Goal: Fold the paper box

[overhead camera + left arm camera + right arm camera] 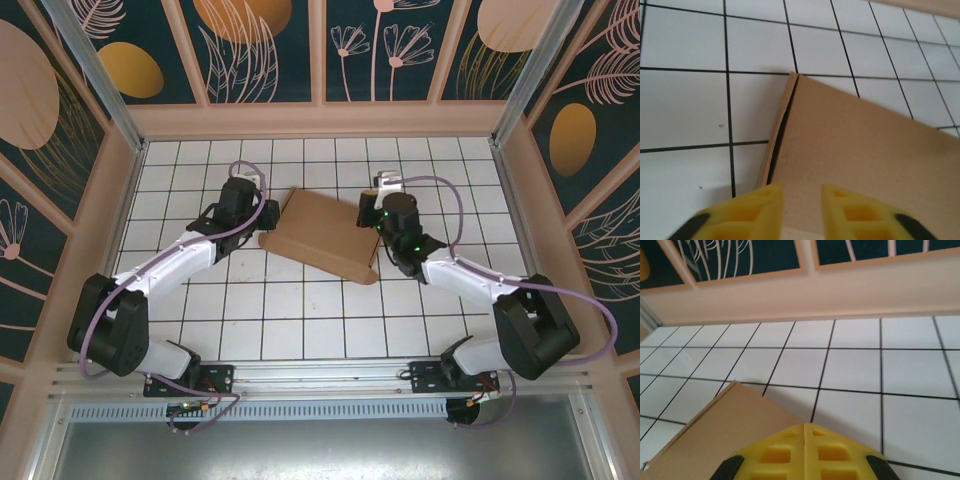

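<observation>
The paper box (320,235) is brown cardboard, folded flat, lying at an angle in the middle of the tiled table. My left gripper (268,215) is at its left edge. In the left wrist view its yellow fingers (760,210) stand a little apart over the box's top (865,150), with nothing between them, and a dark slit runs along the box's left side. My right gripper (374,226) is at the box's right edge. Its fingertips (790,440) are pressed together, the gripper (804,426) shut on nothing, just beside the box's corner (725,430).
White tiles with black lines (300,320) cover the table. Low pale walls (320,122) fence it at the back and sides, with patterned dark panels above. Open tiles lie in front of the box, towards the arm bases (190,380).
</observation>
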